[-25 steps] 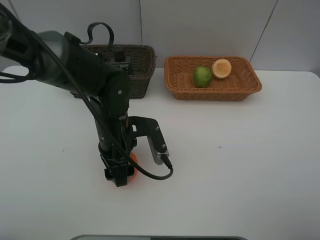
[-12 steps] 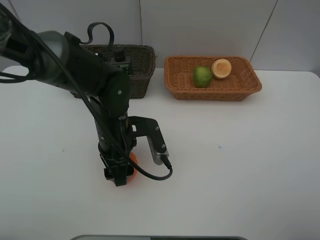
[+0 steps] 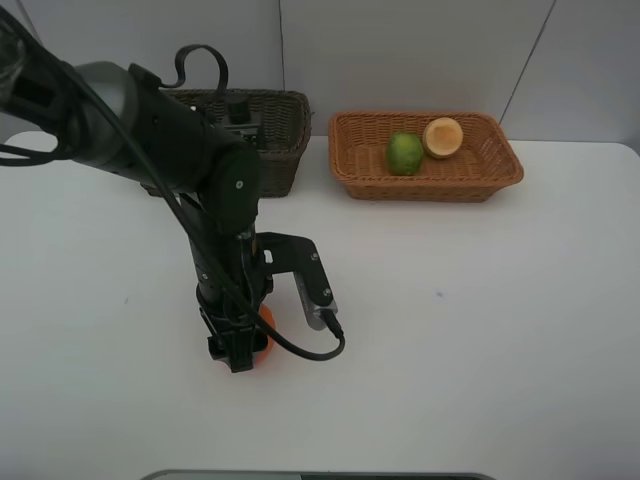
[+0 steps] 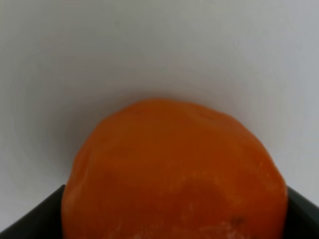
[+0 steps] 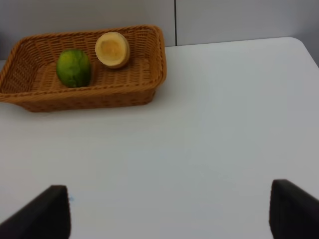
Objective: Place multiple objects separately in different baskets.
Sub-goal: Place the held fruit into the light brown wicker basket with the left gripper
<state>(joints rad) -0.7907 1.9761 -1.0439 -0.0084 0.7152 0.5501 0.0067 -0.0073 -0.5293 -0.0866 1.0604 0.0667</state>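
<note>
Item 1, left gripper (image 3: 240, 352): lowered to the white table (image 3: 480, 330) near its front edge, set over the orange round fruit (image 3: 264, 320). In the left wrist view the fruit (image 4: 174, 174) fills the space between 2 dark finger edges at either side; whether the fingers press on it or merely bracket it cannot be told. The fruit appears to rest on the table.

Item 2, right gripper (image 5: 169, 209): fingers spread wide, nothing between them, seen only in its own wrist view above bare table.

Item 3, light orange-tan basket (image 3: 500, 175): at the rear right of the table. Contents: 1 green lime (image 3: 405, 153) and 1 red-yellow fruit (image 3: 442, 137), side by side, the latter showing a pale yellow face.

Item 4, dark brown basket (image 3: 285, 140): at the rear left, partly hidden behind the left arm. A dark pump top (image 3: 238, 108) shows above its rim; further contents cannot be made out.

Status, as judged: 2 fruits are binned in the tan basket and at least 1 item sits in the dark basket. The orange fruit is the only object visible outside the baskets, so it is likely the last to place. Remaining: secure it, lift, carry to the tan basket, release.
</note>
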